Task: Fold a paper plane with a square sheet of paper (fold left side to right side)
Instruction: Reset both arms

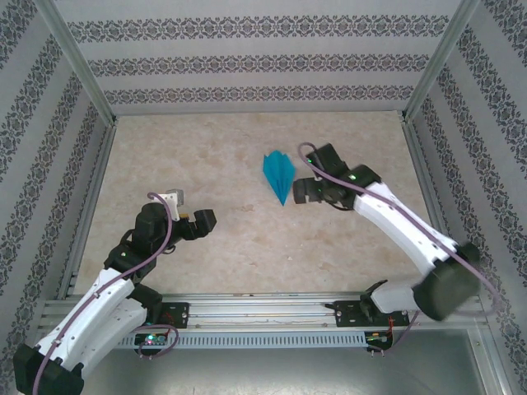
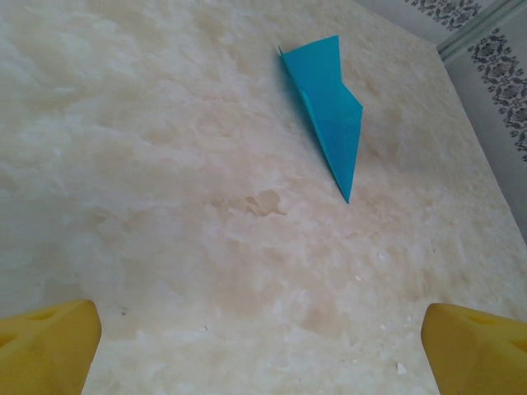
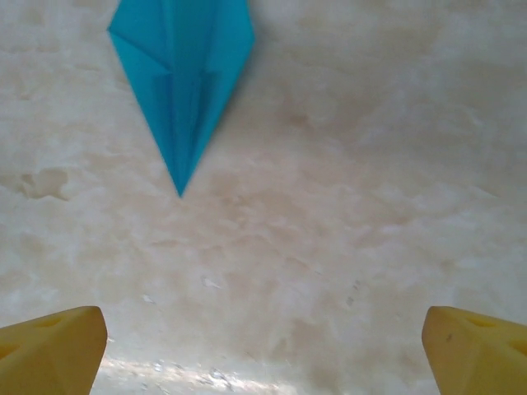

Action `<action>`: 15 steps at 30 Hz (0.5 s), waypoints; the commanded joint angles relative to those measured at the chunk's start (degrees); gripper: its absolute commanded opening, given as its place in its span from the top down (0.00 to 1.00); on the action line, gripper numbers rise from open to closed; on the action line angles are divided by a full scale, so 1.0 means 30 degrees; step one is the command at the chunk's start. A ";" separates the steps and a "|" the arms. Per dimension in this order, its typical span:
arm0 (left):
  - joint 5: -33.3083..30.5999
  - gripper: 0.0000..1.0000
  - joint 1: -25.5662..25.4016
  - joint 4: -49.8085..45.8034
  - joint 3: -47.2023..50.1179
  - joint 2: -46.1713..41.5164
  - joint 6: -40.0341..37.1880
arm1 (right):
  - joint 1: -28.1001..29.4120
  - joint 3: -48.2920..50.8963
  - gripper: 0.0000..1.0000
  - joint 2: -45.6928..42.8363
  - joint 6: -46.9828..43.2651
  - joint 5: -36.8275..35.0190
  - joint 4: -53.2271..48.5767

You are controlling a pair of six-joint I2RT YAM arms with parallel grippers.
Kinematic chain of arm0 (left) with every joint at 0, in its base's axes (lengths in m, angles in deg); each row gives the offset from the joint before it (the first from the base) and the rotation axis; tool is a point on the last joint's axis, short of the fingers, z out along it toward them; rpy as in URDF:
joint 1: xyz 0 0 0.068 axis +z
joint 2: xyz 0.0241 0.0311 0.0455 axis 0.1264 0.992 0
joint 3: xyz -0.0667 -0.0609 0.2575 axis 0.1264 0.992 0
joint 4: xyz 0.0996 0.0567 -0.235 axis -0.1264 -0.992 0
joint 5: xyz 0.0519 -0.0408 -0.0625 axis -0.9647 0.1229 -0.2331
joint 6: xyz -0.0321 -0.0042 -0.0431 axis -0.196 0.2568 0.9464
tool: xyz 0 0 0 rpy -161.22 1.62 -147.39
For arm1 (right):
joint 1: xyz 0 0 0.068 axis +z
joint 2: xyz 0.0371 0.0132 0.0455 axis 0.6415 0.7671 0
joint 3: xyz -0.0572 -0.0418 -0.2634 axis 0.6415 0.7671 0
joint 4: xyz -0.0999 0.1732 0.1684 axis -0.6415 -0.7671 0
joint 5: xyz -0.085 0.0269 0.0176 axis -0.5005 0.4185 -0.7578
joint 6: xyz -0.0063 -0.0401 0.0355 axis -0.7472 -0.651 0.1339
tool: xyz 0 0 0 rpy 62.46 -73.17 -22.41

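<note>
The teal-blue paper plane lies flat on the beige table, a narrow dart with crease lines, its tip pointing toward the near edge. From the left wrist it appears at the upper right; from the right wrist it lies at the upper left. My right gripper hovers just right of the plane's tip, open, with nothing between its yellow fingertips. My left gripper stands open well to the plane's left and nearer, its yellow fingertips wide apart over bare table.
Patterned walls enclose the table on three sides. A metal rail with both arm bases runs along the near edge. A brownish stain marks the table surface.
</note>
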 commanded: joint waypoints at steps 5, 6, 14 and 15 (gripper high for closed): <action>-0.1367 0.00 0.0445 0.0033 -0.1155 -0.0238 -0.0865 | -0.3176 0.4975 0.02 -0.5848 -0.0111 -0.1092 0.3151; -0.1396 0.00 0.0476 0.0135 -0.1152 -0.0238 -0.0868 | -0.3683 0.5606 0.02 -0.6533 -0.0158 -0.1128 0.3653; -0.2858 0.00 0.0815 -0.0020 -0.1167 0.0159 -0.1572 | -0.7121 1.0063 0.02 -0.8485 -0.3037 -0.1484 0.9238; -0.3444 0.00 0.0955 -0.0179 -0.1184 0.0326 -0.1899 | -0.7484 1.0864 0.02 -0.8379 -0.3526 -0.1711 1.0634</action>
